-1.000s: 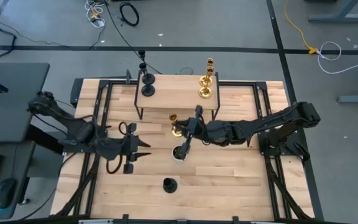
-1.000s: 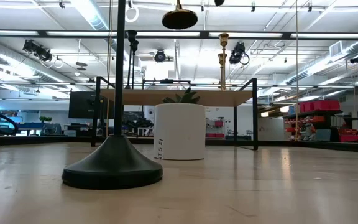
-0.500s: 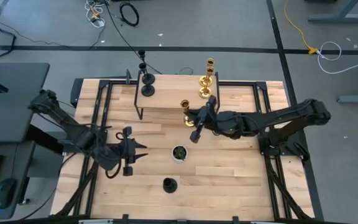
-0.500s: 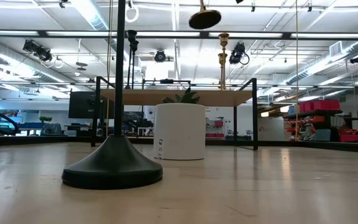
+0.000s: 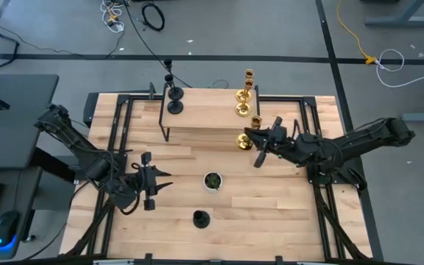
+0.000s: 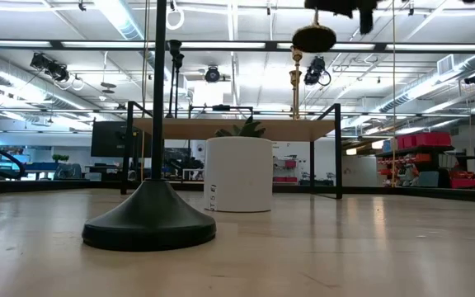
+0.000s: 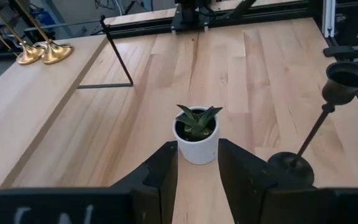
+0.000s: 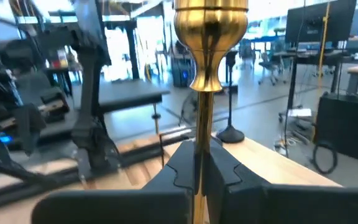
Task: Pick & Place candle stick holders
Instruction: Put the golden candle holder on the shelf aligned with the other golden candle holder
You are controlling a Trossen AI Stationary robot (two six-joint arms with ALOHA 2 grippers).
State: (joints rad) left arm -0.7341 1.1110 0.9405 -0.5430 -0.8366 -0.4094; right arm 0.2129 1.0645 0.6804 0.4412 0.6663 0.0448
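A: Surface [image 5: 271, 213]?
B: Wooden; potted plant [image 5: 212, 179] mid-surface, left pincer [image 5: 155, 188] part open beside it.
A: Right pincer [image 5: 260, 147]?
B: Clamped on gold holder [image 5: 245, 140] near shelf [image 5: 205, 110]; concrete floor around

A small round white pot [image 5: 212, 180] with a spiky green plant sits near the centre of the pale wooden plank worktop [image 5: 271, 213]. At twelve o'clock from it stands a low black-legged wooden shelf [image 5: 205, 110].
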